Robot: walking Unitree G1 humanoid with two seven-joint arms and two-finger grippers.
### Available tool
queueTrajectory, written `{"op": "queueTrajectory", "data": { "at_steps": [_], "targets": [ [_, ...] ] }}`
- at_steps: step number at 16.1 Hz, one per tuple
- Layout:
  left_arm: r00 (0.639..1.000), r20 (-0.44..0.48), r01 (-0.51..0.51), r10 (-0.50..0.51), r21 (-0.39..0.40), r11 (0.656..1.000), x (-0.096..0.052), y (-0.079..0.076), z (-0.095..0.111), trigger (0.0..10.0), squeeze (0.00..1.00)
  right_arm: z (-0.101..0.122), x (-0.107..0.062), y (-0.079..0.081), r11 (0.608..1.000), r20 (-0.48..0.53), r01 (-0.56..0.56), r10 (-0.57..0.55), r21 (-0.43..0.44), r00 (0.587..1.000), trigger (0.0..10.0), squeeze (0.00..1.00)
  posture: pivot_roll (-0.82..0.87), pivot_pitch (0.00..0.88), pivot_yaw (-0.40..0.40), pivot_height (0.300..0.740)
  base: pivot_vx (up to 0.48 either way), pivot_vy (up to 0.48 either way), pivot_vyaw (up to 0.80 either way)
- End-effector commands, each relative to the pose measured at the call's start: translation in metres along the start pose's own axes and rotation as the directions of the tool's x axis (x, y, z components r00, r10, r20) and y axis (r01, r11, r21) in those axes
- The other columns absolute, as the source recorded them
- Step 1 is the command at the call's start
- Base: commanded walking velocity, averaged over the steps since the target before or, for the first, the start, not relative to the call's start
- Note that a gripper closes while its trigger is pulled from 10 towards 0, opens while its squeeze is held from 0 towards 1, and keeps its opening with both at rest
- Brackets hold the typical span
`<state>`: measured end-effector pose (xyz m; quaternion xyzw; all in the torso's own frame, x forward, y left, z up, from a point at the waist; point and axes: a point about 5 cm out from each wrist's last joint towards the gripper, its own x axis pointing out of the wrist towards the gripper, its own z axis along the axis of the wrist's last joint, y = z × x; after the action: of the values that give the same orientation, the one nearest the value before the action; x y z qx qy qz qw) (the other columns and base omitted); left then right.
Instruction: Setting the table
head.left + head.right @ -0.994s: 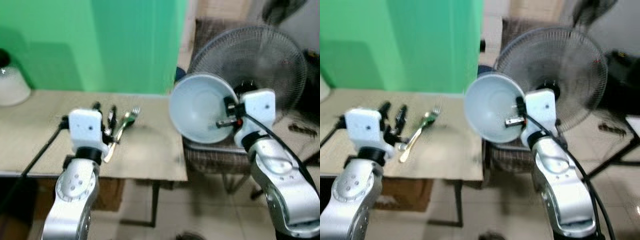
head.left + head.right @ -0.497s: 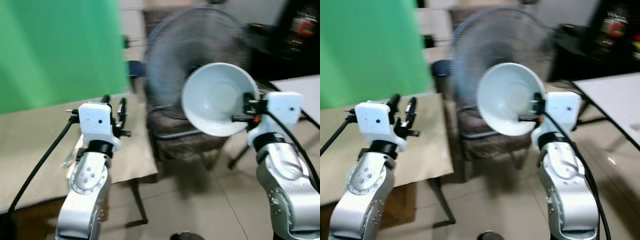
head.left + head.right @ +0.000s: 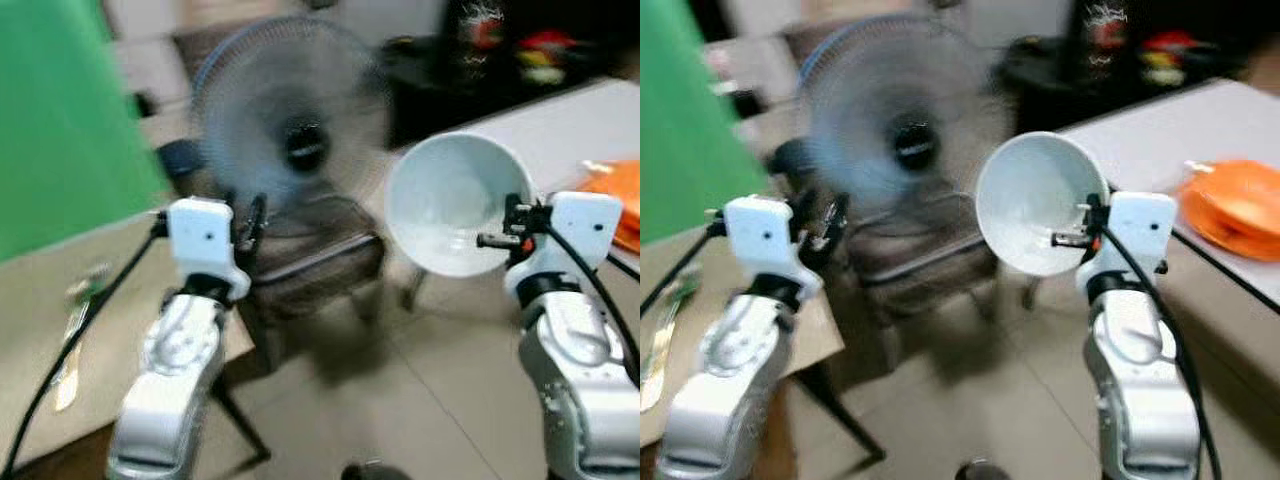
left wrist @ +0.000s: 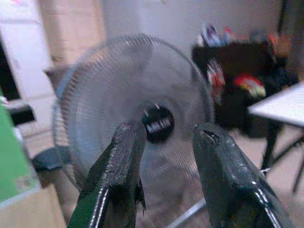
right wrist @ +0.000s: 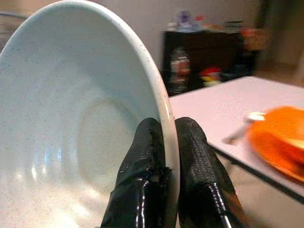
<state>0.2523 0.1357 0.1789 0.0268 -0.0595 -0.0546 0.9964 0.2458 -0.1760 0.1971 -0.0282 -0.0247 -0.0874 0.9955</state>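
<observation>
My right gripper (image 5: 165, 156) is pinching the rim of the pale blue-white ceramic bowl (image 3: 450, 205), held up on edge at chest height — probably so it travels without tipping. The white table (image 3: 1160, 130) with the orange plates (image 3: 1238, 205) sits just to my right, likely the drop spot. Left gripper (image 4: 164, 156) is spread, carrying nothing, pointing at the grey standing fan (image 3: 285, 115).

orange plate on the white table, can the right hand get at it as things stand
Probably not yet. The right hand is shut on the bowl, so it is not free, and the orange plate lies farther right on the white table.
</observation>
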Motion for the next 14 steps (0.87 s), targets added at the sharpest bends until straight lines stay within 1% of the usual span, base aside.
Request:
{"op": "queueTrajectory", "data": {
  "at_steps": [1,2,3,5,6,7,9,10,11,12,13,14],
  "targets": [
    [1.0,-0.026,0.004,-0.004,-0.018,1.0,0.001,0.001,-0.001,10.0,0.0,0.007,0.002,-0.004,0.999,0.028,0.037,-0.036,-0.013,0.999,10.0,0.0,-0.05,0.0,0.051,0.74,0.0,0.0,-0.8],
    [1.0,-0.019,0.02,-0.02,-0.013,1.0,0.002,0.002,-0.001,10.0,0.0,0.005,0.001,-0.004,1.0,-0.002,0.021,-0.021,-0.008,1.0,10.0,0.0,-0.06,0.0,0.055,0.74,0.0,0.0,-0.8],
    [1.0,-0.019,0.009,-0.009,0.006,1.0,0.002,0.004,-0.002,10.0,0.0,0.003,0.0,-0.004,1.0,-0.009,-0.004,0.004,-0.005,1.0,10.0,0.0,-0.06,0.0,0.06,0.74,0.0,0.0,-0.8],
    [0.999,-0.041,0.013,-0.013,-0.005,1.0,0.002,0.005,-0.005,10.0,0.0,-0.003,-0.001,-0.006,0.998,-0.044,-0.039,0.037,-0.042,0.998,10.0,0.0,-0.05,0.0,0.056,0.74,0.0,0.0,-0.8],
    [0.996,-0.088,0.03,-0.028,0.025,0.999,0.0,0.005,-0.011,10.0,0.0,-0.008,-0.001,-0.006,0.998,-0.065,-0.043,0.04,-0.038,0.997,10.0,0.0,-0.05,0.0,0.05,0.74,0.0,0.0,-0.8],
    [0.99,-0.137,0.018,-0.011,0.048,0.999,-0.003,0.008,-0.017,10.0,0.0,-0.01,0.0,-0.004,0.998,-0.085,-0.052,0.049,-0.036,0.995,10.0,0.0,-0.03,0.0,0.034,0.74,0.0,0.0,-0.8],
    [0.987,-0.157,-0.012,0.021,0.053,0.999,-0.006,0.011,-0.02,10.0,0.0,-0.016,0.002,-0.002,0.998,-0.122,-0.058,0.053,-0.033,0.991,10.0,0.0,-0.01,0.0,0.017,0.74,0.0,0.0,-0.8],
    [0.976,-0.214,-0.018,0.032,0.068,0.998,-0.01,0.014,-0.027,10.0,0.0,-0.019,0.003,0.001,0.997,-0.137,-0.065,0.06,-0.033,0.989,10.0,0.0,-0.03,0.0,0.032,0.74,0.0,0.0,-0.8],
    [0.972,-0.232,-0.008,0.023,0.063,0.998,-0.008,0.014,-0.031,10.0,0.0,-0.019,0.002,0.003,0.996,-0.133,-0.076,0.069,-0.048,0.989,10.0,0.0,-0.05,0.0,0.048,0.74,0.0,0.0,-0.8],
    [0.974,-0.227,-0.006,0.019,0.057,0.998,-0.007,0.014,-0.031,10.0,0.0,-0.018,0.001,0.004,0.996,-0.13,-0.077,0.07,-0.054,0.989,10.0,0.0,-0.05,0.0,0.048,0.74,0.0,0.0,-0.8],
    [0.979,-0.201,-0.006,0.019,0.068,0.998,-0.002,0.012,-0.029,10.0,0.0,-0.018,-0.002,0.001,0.996,-0.132,-0.058,0.049,-0.066,0.99,10.0,0.0,-0.07,0.0,0.065,0.74,0.0,0.0,-0.8],
    [0.984,-0.179,-0.008,0.022,0.077,0.997,0.001,0.012,-0.027,10.0,0.0,-0.019,-0.004,-0.002,0.996,-0.14,-0.033,0.021,-0.087,0.99,10.0,0.0,-0.08,0.0,0.078,0.74,0.0,0.0,-0.8]
  ]
}}
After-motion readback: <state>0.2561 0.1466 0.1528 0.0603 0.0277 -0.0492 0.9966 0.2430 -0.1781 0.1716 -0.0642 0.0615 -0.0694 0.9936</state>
